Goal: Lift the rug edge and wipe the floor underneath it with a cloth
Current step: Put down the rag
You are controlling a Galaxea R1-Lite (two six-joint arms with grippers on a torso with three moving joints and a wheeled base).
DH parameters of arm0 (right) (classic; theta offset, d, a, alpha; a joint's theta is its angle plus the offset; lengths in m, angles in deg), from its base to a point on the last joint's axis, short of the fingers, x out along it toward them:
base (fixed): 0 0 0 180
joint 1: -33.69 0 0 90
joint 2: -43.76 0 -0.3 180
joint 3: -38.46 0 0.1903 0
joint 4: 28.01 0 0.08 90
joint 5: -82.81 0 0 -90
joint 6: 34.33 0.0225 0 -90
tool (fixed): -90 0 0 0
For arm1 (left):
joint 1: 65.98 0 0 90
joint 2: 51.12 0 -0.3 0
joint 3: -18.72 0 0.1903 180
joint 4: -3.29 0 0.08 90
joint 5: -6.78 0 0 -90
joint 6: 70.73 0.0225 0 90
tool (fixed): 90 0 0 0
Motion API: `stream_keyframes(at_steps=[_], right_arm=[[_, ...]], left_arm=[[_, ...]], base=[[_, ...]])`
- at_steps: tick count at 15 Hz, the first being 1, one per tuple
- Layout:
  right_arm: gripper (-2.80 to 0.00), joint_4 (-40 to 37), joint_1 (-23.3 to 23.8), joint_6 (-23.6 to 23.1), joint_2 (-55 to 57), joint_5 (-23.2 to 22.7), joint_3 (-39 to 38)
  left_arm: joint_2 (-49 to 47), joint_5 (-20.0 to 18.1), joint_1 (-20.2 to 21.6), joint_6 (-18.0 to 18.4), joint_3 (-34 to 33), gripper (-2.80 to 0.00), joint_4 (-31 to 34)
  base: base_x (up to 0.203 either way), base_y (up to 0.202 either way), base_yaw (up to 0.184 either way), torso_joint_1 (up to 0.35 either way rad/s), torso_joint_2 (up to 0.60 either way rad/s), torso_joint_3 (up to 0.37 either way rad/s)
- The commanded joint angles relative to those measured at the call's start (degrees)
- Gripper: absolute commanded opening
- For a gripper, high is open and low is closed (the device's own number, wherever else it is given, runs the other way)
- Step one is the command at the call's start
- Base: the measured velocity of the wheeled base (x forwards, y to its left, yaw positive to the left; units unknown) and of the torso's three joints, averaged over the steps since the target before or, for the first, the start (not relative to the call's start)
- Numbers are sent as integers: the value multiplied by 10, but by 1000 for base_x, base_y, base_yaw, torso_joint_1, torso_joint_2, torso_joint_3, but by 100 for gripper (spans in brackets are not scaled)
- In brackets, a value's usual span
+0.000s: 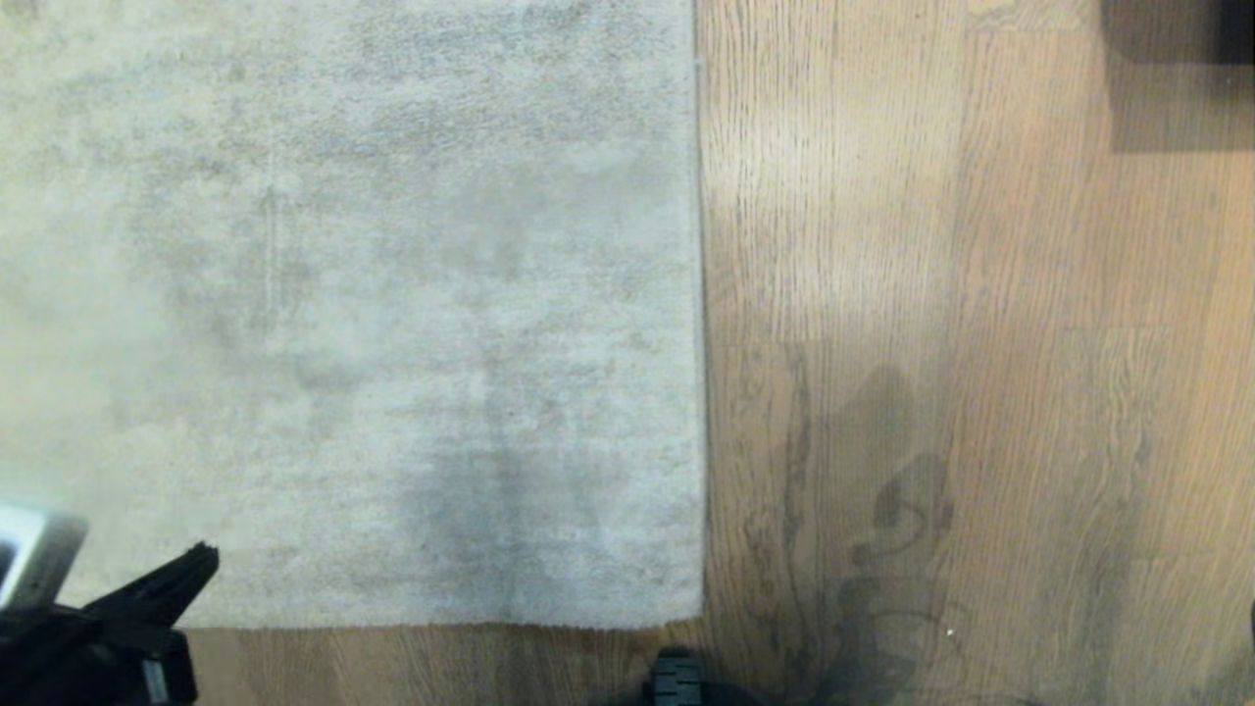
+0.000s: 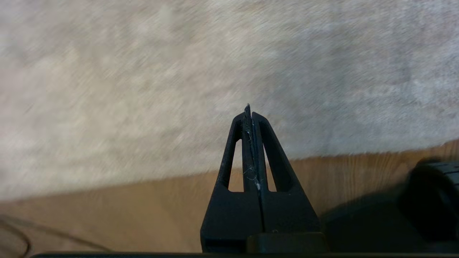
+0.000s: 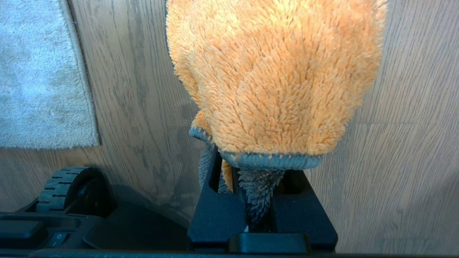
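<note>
Over the rug edge [image 1: 702, 392] — left gripper [image 2: 250, 111], jaws together

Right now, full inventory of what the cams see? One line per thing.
rug: 1, pale grey mottled, flat on the floor, fills the head view's left
rug edge: 1 corner, grey, near the base wheel, not lifted
floor: brown wood-grain planks, right of and nearer than the rug
cloth: 1, orange with grey trim, clamped in the right gripper, hanging over bare floor
dark object: 1, dark, far right corner of the head view, cannot identify
base wheel: 1, black, at the head view's near edge
left gripper: 1, black, shut and empty, above the rug's near border
right gripper: 1, black, shut on the cloth
</note>
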Motion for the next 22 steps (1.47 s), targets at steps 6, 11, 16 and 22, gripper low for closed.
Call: stream_keyframes(at_steps=[6, 11, 16, 22], right_arm=[[-280, 0, -1, 0, 1, 0, 0], [-280, 0, -1, 0, 1, 0, 0], [-280, 0, 0, 0, 1, 0, 0], [-280, 0, 0, 0, 1, 0, 0]], left_arm=[[351, -52, 103, 0, -29, -280, 265], [385, -56, 104, -7, -33, -280, 324], [435, -51, 64, -21, -33, -280, 361], [543, -39, 58, -63, -33, -280, 361]], base=[[0, 0, 0, 0, 0, 0], [0, 0, 0, 0, 0, 0], [0, 0, 0, 0, 0, 0], [0, 0, 0, 0, 0, 0]])
